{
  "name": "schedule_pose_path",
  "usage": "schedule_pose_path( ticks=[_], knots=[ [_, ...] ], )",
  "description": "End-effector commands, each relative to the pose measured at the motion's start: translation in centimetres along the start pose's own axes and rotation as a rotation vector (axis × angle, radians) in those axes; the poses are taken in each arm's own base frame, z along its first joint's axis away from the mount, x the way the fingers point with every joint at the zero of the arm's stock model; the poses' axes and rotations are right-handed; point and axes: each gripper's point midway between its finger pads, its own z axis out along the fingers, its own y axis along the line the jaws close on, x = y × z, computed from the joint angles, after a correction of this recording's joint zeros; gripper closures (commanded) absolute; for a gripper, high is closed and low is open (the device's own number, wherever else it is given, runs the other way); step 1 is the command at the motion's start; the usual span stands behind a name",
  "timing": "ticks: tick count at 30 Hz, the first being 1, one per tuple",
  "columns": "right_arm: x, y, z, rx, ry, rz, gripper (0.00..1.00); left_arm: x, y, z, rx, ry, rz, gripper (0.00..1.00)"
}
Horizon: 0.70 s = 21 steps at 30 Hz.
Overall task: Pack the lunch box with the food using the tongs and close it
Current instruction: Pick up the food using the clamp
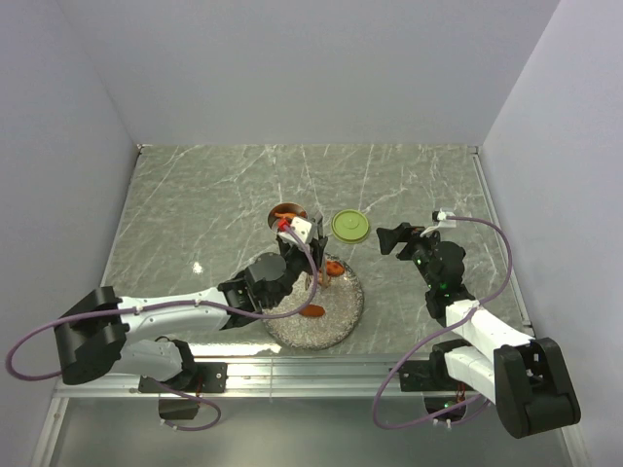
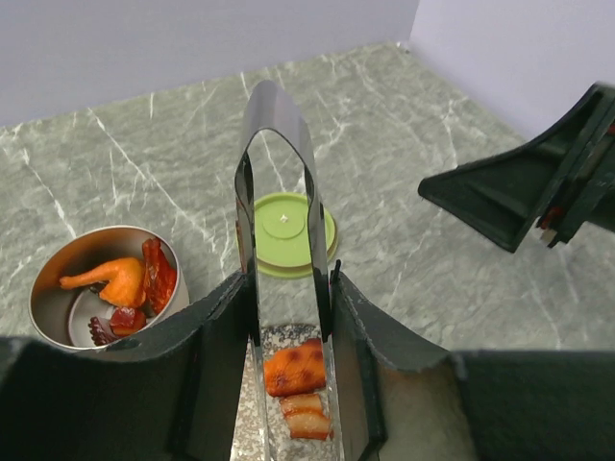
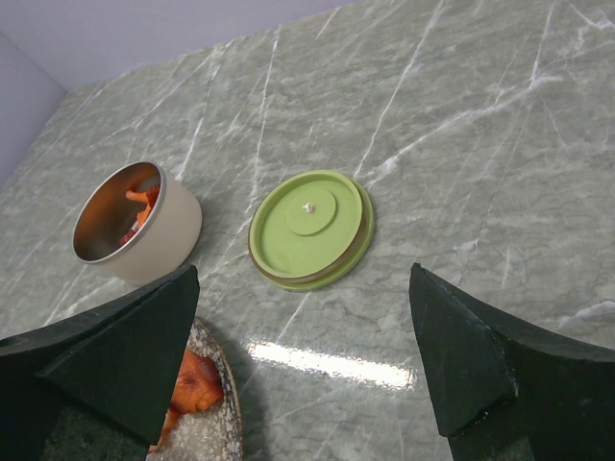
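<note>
The lunch box (image 2: 46,300), a small round steel tin, stands on the table and holds several orange-red and dark pieces of food (image 2: 130,283). Its lime-green lid (image 2: 286,229) lies flat beside it, to the right. My left gripper (image 2: 288,288) is shut on the tongs (image 2: 276,144), whose joined end points up and away. It hovers over the speckled plate (image 1: 343,316). Between the tong arms I see orange food (image 2: 295,368) lying on the plate. My right gripper (image 3: 303,288) stands open and empty, just right of the lid (image 3: 309,229) and above the table.
The speckled grey plate (image 3: 213,427) lies near the front edge and still carries orange pieces (image 1: 311,311). The lunch box (image 1: 287,212) and lid (image 1: 350,226) lie just behind it. White walls close in the marble table on three sides.
</note>
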Motion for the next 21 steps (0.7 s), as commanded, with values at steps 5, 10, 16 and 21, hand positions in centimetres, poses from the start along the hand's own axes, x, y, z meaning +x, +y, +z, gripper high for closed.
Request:
schedule_pose_path(
  ticks=[5, 10, 16, 21],
  knots=[
    [-2.6, 1.2, 0.4, -0.031, -0.072, -0.021, 0.04, -0.6, -0.5, 0.8, -0.016, -0.069, -0.023, 0.57],
    [-2.6, 1.2, 0.4, -0.032, -0.071, -0.02, 0.04, -0.4, -0.5, 0.9, -0.013, -0.074, -0.019, 0.56],
    [-2.6, 1.2, 0.3, -0.031, -0.073, -0.02, 0.04, -0.3, -1.0, 1.0, 0.015, -0.085, -0.024, 0.55],
    [-2.6, 1.2, 0.2, -0.031, -0.073, -0.021, 0.04, 0.3, -0.6, 1.7, -0.029, -0.065, 0.001, 0.55]
  ],
)
